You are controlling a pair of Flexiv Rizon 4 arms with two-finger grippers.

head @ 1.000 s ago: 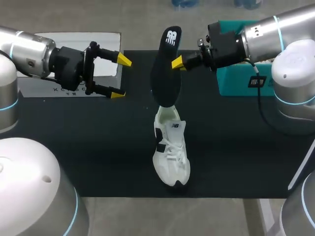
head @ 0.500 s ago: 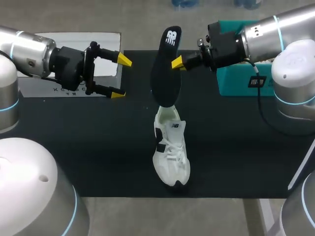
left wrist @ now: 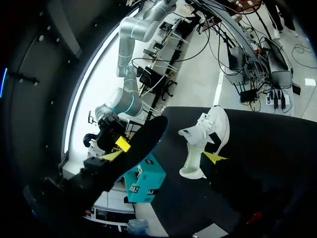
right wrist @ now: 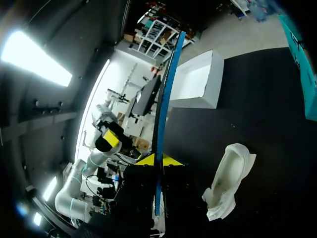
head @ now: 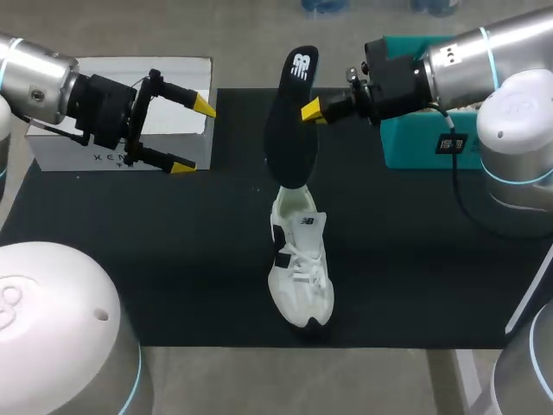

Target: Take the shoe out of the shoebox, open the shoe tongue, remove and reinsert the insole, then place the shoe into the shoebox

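Left pincer (head: 193,136) back toward shoebox (head: 54,152), shoe (head: 300,268) outside

The right hand (head: 310,111) grips the black insole (head: 289,130) over the white shoe (head: 298,268); the left hand (head: 193,137) gapes wide.

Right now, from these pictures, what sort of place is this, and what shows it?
Probably a robotics lab test bench: over a black mat, the right gripper holds a dark insole above a white shoe, while the left gripper hangs open near a white shoebox.
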